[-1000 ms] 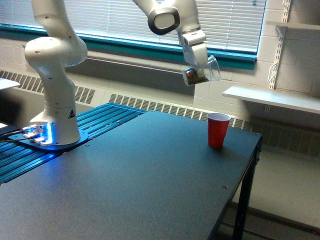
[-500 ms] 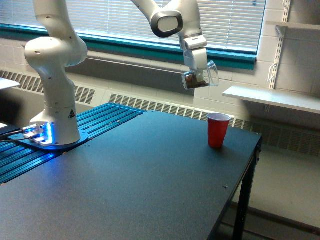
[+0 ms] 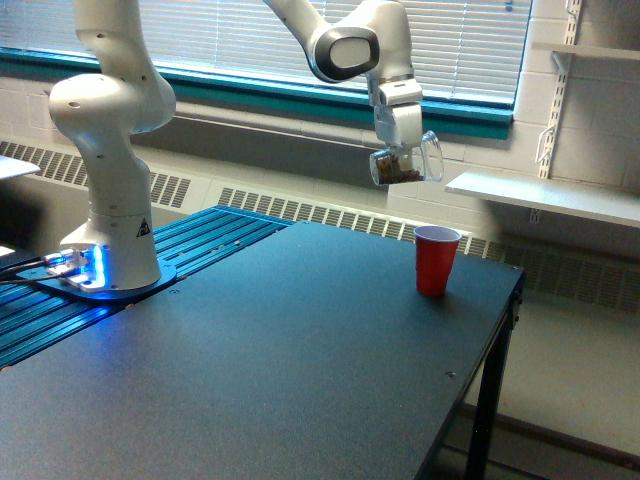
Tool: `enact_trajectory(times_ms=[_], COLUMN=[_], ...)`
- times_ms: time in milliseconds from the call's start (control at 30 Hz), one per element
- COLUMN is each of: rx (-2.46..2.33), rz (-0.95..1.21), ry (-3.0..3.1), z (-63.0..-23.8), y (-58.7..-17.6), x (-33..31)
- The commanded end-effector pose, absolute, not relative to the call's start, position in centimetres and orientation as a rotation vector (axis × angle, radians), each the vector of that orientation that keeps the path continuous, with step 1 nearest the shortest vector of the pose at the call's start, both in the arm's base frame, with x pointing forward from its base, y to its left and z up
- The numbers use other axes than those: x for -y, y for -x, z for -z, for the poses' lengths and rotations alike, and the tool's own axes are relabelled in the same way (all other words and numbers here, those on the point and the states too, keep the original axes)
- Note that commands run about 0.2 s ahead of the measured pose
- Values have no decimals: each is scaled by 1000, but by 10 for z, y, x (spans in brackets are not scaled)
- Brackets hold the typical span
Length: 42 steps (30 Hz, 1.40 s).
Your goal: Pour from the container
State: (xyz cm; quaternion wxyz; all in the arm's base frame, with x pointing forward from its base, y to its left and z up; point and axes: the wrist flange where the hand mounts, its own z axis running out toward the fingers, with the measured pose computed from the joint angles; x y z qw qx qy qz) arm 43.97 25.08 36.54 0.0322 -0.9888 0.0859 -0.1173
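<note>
Jaws clamped on the container (image 3: 402, 166), clear mug, dark contents low inside, open rim to the exterior view's right. Held high, tipped nearly onto its side, above and slightly left of the red cup (image 3: 436, 259) at the worktop (image 3: 280, 370) far-right corner. Step: carrying into position. Next, likely: centre over cup, lower, tip further.

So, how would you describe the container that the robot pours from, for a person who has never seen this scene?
Find the white robot arm before the window blinds. Its pincer holds a small clear mug-like container in the air, dark contents inside. Unlike the opaque red cup standing on the black table, it is transparent.
</note>
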Motion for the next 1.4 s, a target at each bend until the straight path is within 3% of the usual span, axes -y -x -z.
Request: enact_trajectory(times_ms=[33, 1400], rx=[-310, -319], rz=[356, 264], ry=[3054, 3191], z=[-365, -341], y=[-442, -451], x=[-256, -268])
